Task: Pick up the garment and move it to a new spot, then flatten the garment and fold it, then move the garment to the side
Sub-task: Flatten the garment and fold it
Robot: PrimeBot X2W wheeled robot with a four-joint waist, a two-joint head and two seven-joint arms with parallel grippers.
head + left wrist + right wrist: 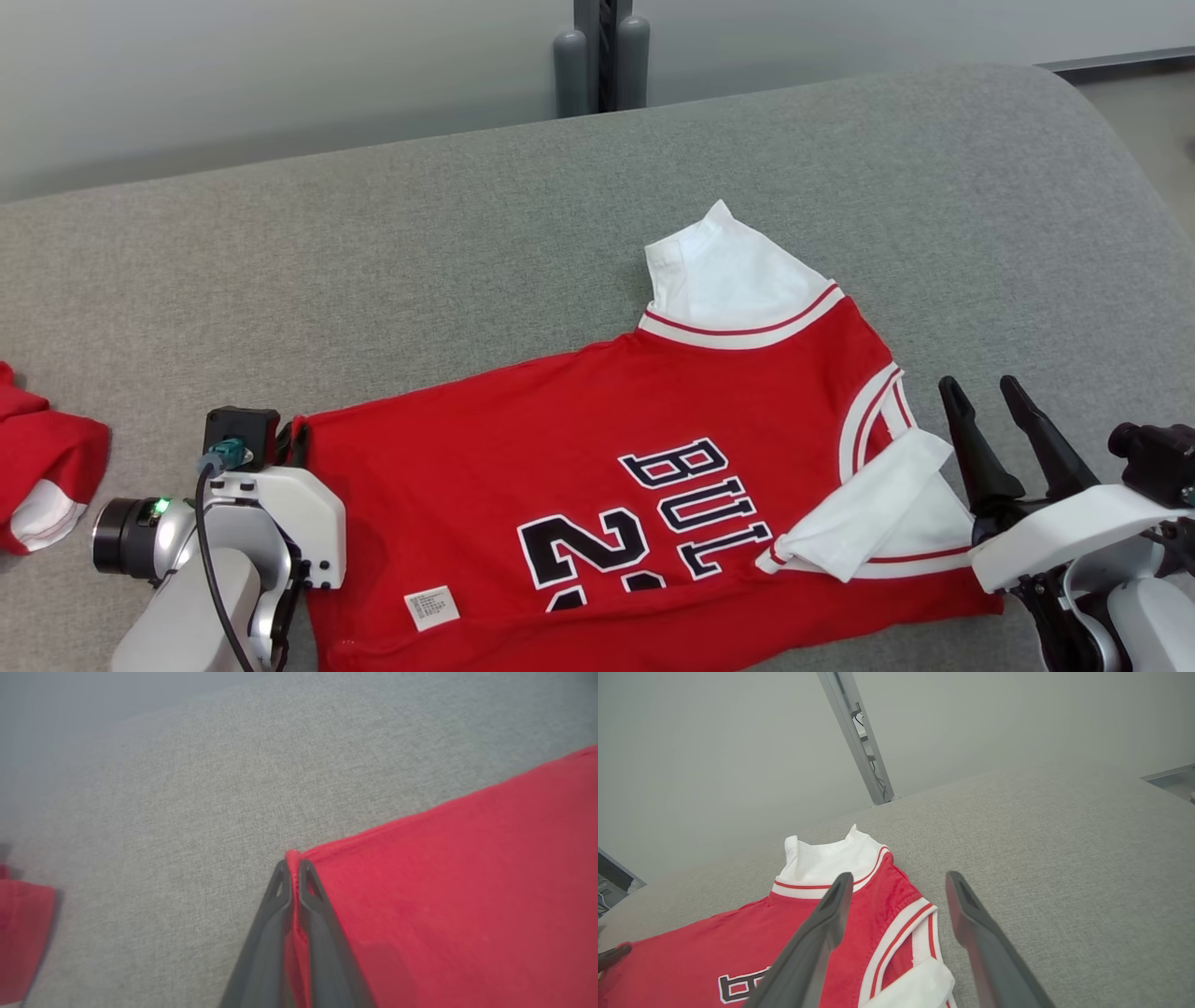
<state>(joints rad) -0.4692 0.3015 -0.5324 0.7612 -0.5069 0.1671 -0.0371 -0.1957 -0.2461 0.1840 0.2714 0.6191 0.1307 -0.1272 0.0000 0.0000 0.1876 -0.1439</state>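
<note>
PrimeBot's left hand (pixel 292 870) sits low at the lower left of the head view, its two dark fingers (pixel 273 914) pinched tight on the red edge of the garment (pixel 444 882). The white wrist housing (pixel 289 523) and silver forearm (pixel 187 616) trail behind it (a green light glows on the arm's round joint). At lower right, the right hand (pixel 978 387) points up and away, fingers spread wide.

Lab-like room: grey fabric table (pixel 448 233), bare wall (pixel 280 75).
</note>
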